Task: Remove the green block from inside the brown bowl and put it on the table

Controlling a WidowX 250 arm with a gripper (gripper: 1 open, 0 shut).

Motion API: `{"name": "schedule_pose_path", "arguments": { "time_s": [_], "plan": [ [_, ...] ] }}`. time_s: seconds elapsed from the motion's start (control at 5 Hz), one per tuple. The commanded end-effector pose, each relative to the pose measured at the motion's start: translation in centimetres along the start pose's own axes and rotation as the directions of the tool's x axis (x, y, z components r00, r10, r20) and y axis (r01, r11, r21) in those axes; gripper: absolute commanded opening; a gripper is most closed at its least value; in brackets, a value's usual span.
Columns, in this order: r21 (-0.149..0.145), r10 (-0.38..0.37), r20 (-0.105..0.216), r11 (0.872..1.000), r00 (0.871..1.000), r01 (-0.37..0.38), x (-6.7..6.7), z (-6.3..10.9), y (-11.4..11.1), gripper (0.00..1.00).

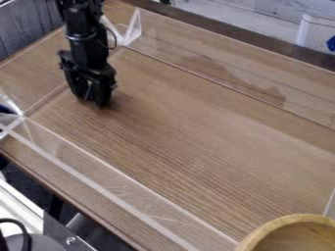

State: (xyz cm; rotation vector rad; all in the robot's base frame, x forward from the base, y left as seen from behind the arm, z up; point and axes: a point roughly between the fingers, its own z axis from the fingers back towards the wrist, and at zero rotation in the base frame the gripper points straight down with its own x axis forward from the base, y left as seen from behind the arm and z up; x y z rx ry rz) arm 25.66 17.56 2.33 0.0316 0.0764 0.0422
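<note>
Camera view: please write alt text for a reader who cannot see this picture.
A black gripper points straight down at the far left of a brown wooden table, its tips at or just above the surface. A tan bowl is cut off at the bottom right corner, far from the gripper. No green block is visible.

The round, light tan wooden bowl (293,235) is cut off by the bottom edge, so only part of its thick rim and of its inside shows. Whether the black pincer (92,95), low against the bench (197,127), holds anything cannot be told.
</note>
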Motion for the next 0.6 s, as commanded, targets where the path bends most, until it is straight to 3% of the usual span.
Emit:
{"name": "schedule_pose_path", "arguments": {
  "time_s": [0.0, 0.4],
  "plan": [
    [0.008, -0.010, 0.024, 1.000, 1.000, 0.010, 0.90, 0.97, 0.95, 0.00],
    [0.027, -0.053, 0.060, 0.998, 0.997, 0.051, 0.57, 0.73, 0.75, 0.00]
  ]
}}
